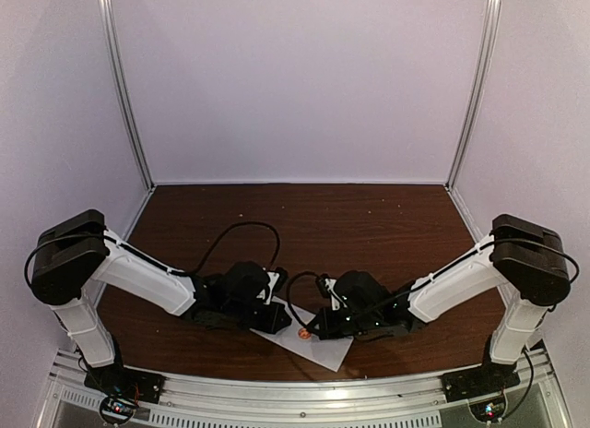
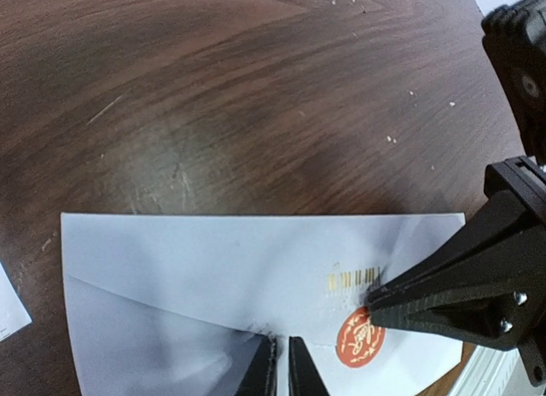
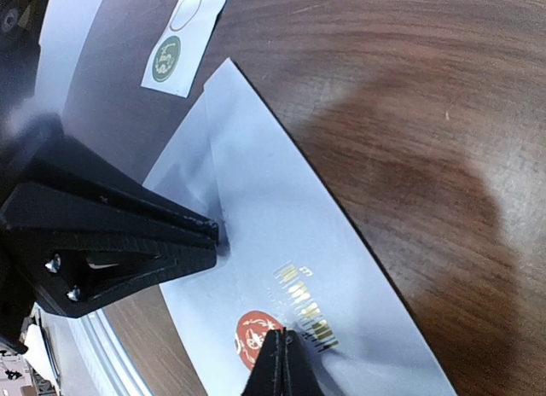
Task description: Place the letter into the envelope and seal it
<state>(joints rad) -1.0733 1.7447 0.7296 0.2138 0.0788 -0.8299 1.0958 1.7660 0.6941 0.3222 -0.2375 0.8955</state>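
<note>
Nearest, against the metal front rail (image 1: pixel 304 391): a pale grey-white oblong paper envelope (image 1: pixel 318 348), flat, flap side up, one corner reaching the table's very edge. No letter in sight; presumably already inside. At the flap's point, a round red sticker with gold print (image 2: pixel 359 340), just beside a strip of gold bar marks (image 2: pixel 354 278).

Down on the flap seam with the left gripper (image 2: pixel 281 366), fingers pressed all but together, only a slit between them, nothing pinched. Down at the sticker's rim with the right gripper (image 3: pixel 281 362), fingers fully closed, likewise pinching nothing. Tips near each other, not touching.

Likely trouble:
- Lifting the right tip with the sticker clinging to it, so peeling the seal away.
- Releasing the left tip too soon, letting the flap spring up under a half-stuck seal.
- Pushing sideways on smooth paper over smooth wood, sliding the envelope off the near edge.

Impossible to tell how firmly stuck.

Further out, beside the envelope: a small white card with one green round sticker and one empty ring (image 3: pixel 175 42). Beyond, a dark brown wood-grain tabletop (image 1: pixel 369 225), scuffed and flecked with pale crumbs. Behind and to both sides, plain pale lilac wall panels (image 1: pixel 295 77) joined by slim aluminium posts (image 1: pixel 124 87).
</note>
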